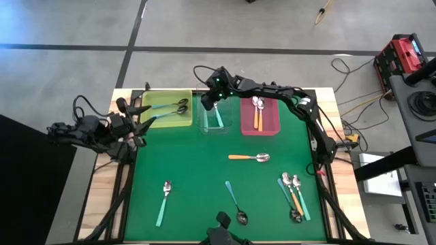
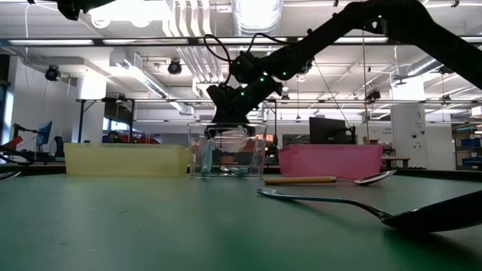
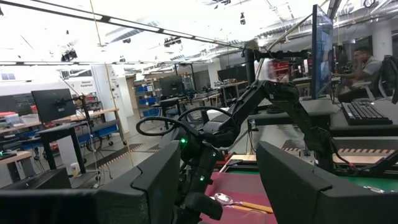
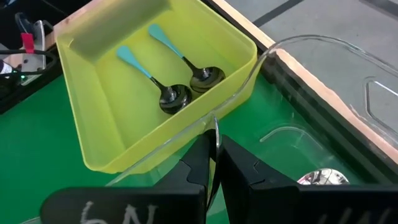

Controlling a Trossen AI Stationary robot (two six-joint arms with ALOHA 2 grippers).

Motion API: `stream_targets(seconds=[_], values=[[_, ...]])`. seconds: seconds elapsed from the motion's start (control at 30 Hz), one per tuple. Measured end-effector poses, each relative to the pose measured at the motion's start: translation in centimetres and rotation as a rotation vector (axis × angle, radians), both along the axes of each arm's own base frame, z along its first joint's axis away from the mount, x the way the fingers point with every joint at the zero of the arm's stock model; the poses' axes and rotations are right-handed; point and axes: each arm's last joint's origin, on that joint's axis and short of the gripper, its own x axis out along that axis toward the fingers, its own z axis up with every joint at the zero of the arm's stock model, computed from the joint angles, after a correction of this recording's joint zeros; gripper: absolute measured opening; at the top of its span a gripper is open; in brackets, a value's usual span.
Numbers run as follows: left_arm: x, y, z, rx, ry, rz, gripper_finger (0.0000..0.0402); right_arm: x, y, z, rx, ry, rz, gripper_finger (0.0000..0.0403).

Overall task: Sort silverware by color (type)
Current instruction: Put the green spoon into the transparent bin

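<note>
Gripping the clear bin's rim with my shut right jaws (image 1: 208,103), left jaws (image 1: 144,116) wide; six spoons (image 1: 249,157) still unsorted on the counter (image 1: 197,170).

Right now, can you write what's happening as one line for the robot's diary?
right gripper: jaws shut on clear bin's rim | left gripper: open, waiting by yellow bin | spoons on mat: unsorted

Two dark jointed arms, looping black cables, green indicator lights at right wrist, white handwritten marks on right gripper (image 4: 214,163)
</note>
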Motion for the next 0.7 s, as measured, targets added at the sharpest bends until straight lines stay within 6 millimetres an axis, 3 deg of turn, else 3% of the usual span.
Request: stream_targets(seconds=[0.7], values=[[0.0, 0.0, 0.0, 0.0, 0.0, 0.0, 0.0194, -0.01, -0.09, 0.0, -0.018, 0.005, -0.024, 0.0013]])
